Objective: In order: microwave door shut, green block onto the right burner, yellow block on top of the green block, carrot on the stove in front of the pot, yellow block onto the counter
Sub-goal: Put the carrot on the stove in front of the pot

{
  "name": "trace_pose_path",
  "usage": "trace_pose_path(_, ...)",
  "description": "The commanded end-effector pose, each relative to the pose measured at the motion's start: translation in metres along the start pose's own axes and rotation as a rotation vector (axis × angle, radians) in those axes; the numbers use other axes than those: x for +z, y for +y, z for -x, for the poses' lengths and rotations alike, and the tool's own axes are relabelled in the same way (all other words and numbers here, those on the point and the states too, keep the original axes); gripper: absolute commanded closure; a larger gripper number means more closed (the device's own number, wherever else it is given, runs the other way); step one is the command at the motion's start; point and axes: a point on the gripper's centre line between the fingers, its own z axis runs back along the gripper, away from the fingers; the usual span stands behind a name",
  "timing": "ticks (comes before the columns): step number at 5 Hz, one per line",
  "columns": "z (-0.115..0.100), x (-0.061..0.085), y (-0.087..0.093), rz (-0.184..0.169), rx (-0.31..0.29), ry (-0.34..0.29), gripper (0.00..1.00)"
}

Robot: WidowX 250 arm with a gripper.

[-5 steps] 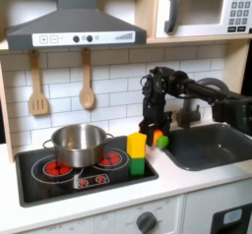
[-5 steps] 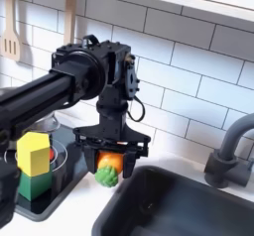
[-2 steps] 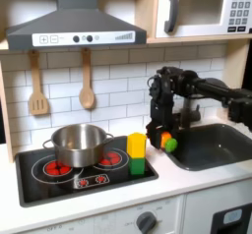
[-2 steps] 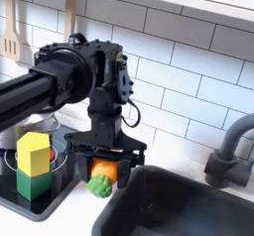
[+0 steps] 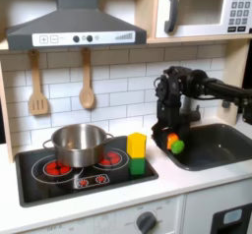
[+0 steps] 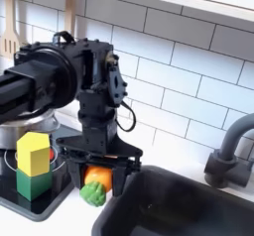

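my jaws [image 6: 94,179] are closed on the carrot [image 6: 93,185], hanging over the tabletop beside the sink [image 5: 212,147], and it looks, perhaps, thinly held, so swinging toward the stove [image 5: 59,179] could clip the yellow block [image 5: 136,145].

Gripper [image 5: 173,140] clamped on carrot [image 5: 174,143], carrot's green end down, hanging above sink [image 5: 212,146] edge. At gripper's 9 o'clock: yellow block [image 5: 137,145] stacked on green block [image 5: 138,164], on stove [image 5: 84,169]. Pot [image 5: 77,145] between stove's two burners. Microwave [image 5: 202,9] at 12 o'clock, door closed.
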Motion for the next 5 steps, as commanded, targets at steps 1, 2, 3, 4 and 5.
trace_pose_path(1,0.025,0.007,0.007,0.01,-0.032,0.006,1.0)
trace_pose_path(2,0.04,0.011,0.016,0.006,-0.056,0.015,1.0)
trace_pose_path(3,0.053,0.023,0.035,0.005,-0.059,0.014,1.0)
trace_pose_path(4,0.059,0.034,0.047,0.011,-0.064,0.01,1.0)
trace_pose_path(5,0.062,0.044,0.061,0.019,-0.05,0.018,1.0)
